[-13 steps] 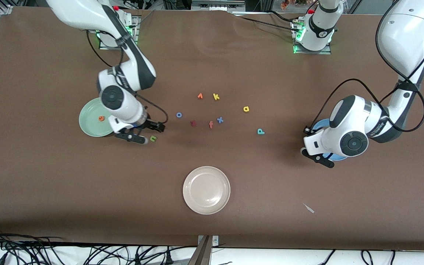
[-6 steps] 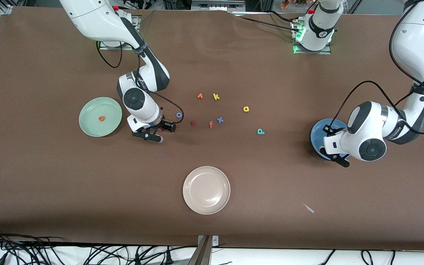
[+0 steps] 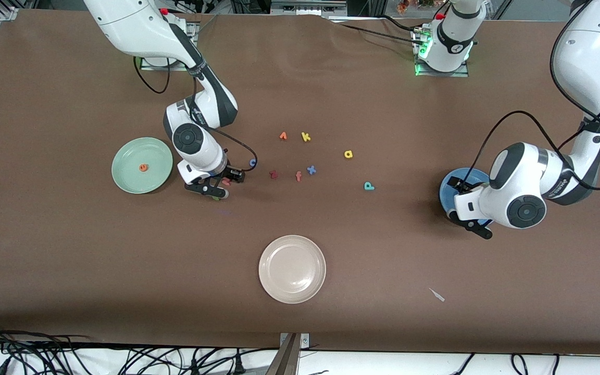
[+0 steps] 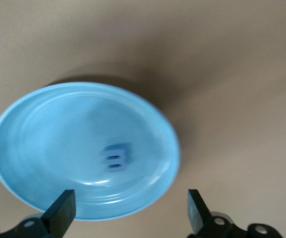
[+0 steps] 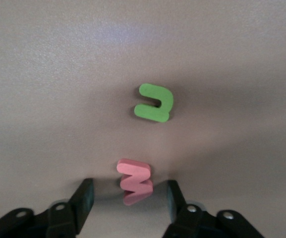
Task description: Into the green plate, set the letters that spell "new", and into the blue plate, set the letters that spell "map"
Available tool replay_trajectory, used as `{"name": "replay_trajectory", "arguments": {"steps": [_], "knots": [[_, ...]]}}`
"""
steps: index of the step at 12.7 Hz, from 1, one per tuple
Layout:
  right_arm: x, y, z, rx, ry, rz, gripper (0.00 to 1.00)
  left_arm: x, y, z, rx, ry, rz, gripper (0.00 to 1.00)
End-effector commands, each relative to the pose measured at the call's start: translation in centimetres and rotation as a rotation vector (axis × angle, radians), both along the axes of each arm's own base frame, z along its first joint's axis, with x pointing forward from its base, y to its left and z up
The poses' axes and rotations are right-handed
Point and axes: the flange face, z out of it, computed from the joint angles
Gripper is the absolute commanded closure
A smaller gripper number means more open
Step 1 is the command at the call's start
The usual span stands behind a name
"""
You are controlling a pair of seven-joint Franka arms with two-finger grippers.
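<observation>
pink foam sat between the right gripper's (image 5: pixel 128 198) fingers (image 5: pixel 83 196): the w (image 5: pixel 135 179), lying flat, the jaws narrowing on either side but with gaps still showing, so i'd judge it not yet gripped. just past it lay the green n (image 5: pixel 154 103); the green plate (image 3: pixel 123 177), toward the right arm's end, held one letter, the orange e (image 3: pixel 144 167).

the left gripper (image 4: pixel 128 215) hung over the blue plate (image 4: pixel 14 163) with jaws wide and empty, one blue m (image 4: pixel 117 157) lying in the plate below it, probably just dropped.

out among the strays waited the teal p (image 3: pixel 368 186) and yellow a (image 3: pixel 348 153). i counted three plates, one cream-white plate (image 3: pixel 292 269) unused.
</observation>
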Motion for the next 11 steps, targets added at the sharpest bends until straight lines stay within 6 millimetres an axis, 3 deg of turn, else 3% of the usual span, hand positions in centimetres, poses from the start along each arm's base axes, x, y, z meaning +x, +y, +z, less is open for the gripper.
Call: {"name": "replay_trajectory", "arguments": {"steps": [1,5,7,9,11], "knots": [[0.0,-0.6,1.7,0.004,-0.019,0.01,0.99,-1.6,-3.0,2.4,0.015,-0.018,0.117,0.0],[1.4,-1.8,4.8,0.012,-0.061,-0.002,1.0,-5.1,-6.3,2.8,0.013,-0.113,0.263,0.0],[2.3,-4.2,8.0,-0.018,-0.027,-0.013,1.0,-6.7,-8.5,2.2,0.007,-0.126,0.347,0.0],[2.8,-9.6,10.0,-0.055,0.047,0.042,1.0,-8.7,-11.6,0.8,0.0,-0.167,0.454,0.0],[2.5,-15.3,10.6,-0.067,0.083,0.051,1.0,-11.0,-13.9,-1.1,-0.022,-0.21,0.541,0.0]]}}
